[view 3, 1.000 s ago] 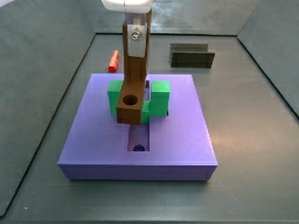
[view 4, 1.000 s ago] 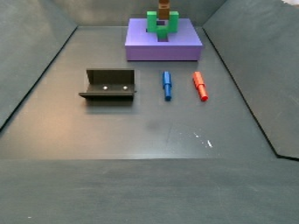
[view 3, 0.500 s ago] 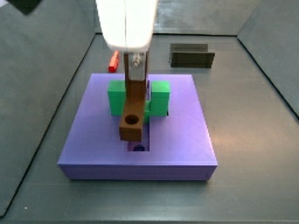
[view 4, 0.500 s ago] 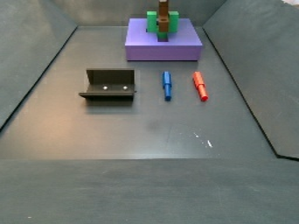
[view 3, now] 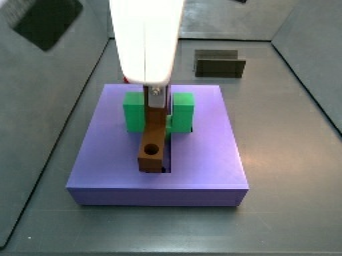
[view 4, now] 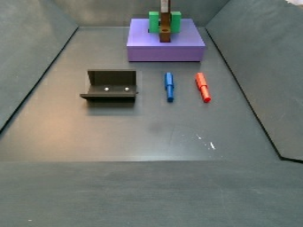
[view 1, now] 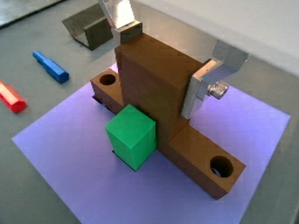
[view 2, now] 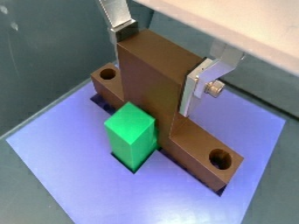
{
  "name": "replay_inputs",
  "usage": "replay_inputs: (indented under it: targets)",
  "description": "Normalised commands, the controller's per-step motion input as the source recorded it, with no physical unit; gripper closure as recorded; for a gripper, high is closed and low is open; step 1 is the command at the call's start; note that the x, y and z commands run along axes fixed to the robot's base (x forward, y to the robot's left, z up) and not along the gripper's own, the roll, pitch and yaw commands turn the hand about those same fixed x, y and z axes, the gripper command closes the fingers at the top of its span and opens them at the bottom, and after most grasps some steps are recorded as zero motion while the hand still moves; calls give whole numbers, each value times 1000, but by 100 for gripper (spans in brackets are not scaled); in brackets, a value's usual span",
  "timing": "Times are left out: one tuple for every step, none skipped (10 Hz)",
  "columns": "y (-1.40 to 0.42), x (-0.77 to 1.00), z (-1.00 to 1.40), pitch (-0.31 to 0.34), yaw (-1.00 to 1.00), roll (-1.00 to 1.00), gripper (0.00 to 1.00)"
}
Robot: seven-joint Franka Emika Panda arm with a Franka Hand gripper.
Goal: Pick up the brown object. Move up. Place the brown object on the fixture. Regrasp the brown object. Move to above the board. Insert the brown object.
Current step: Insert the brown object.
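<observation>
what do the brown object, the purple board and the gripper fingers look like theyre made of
Brown object, held between the gripper fingers over the board: matte, uniformly coloured, sharp edges, probably plastic or a printed part. Board: flat lavender, no gloss or grain, likely plastic too. Fingers: bright silver plates with a screw, apparently bare metal.

A blue peg (view 4: 169,86) and a red peg (view 4: 203,87) lie side by side on a grey floor (view 4: 154,133), near each other but apart, both pointing roughly the same way, with the red one slightly the thicker. In a wrist view the blue peg (view 1: 49,65) and red peg (view 1: 10,96) show again on the grey surface. Low grey walls (view 4: 38,75) rise around the floor's edges.
</observation>
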Motion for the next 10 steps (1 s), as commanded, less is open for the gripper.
replay_inputs:
  targets:
    - [63,23,-260,-90,0,53,100]
    - [83,123,-186,-44,0,27,100]
    - [43,63,-143,-33,31,80,100]
    - [0,117,-131,0,54,69,100]
    - [-83,323,-237,-84,200,9,100]
    - [-23,306,-243,-123,294,0,100]
    - [0,257,-180,-100,289,6,100]
    - [0,0,-60,-51,309,27,100]
    - [129,0,-6,0,51,9,100]
    - [0,0,-249,-9,0,30,100]
